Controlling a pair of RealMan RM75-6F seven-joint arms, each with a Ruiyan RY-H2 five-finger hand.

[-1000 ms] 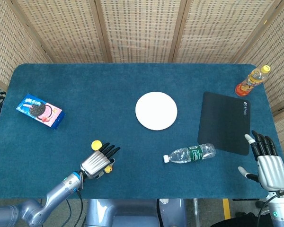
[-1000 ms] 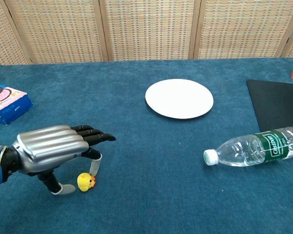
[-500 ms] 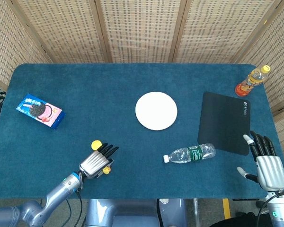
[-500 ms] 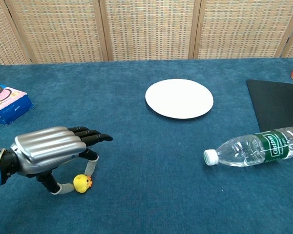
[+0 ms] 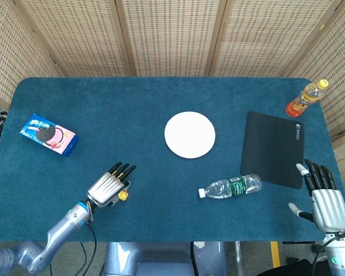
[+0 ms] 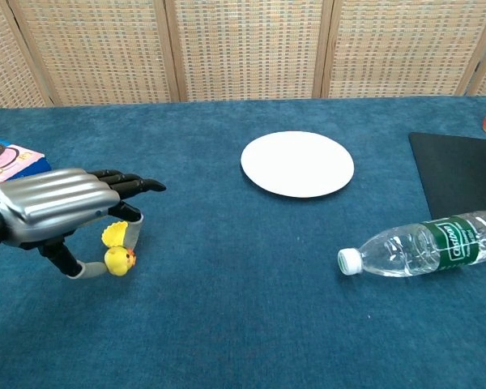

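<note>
Duck toy (image 6: 119,258), small and yellow, sits pinched in our left hand (image 6: 53,207), its beak pointing right; its long axis we cannot tell. It hangs near the left front of the table (image 6: 227,324). Our right hand (image 5: 326,201), fingers spread and holding nothing, rests at the right edge.

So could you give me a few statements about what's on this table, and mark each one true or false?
1. The left hand pinches a small yellow duck toy. True.
2. The water bottle stands upright. False: it lies on its side on the table.
3. The white plate has nothing on it. True.
4. The right hand holds the orange drink bottle. False: it holds nothing, fingers spread, near the black mat.
5. The cookie box sits on the plate. False: it lies apart, near the table's left edge.
</note>
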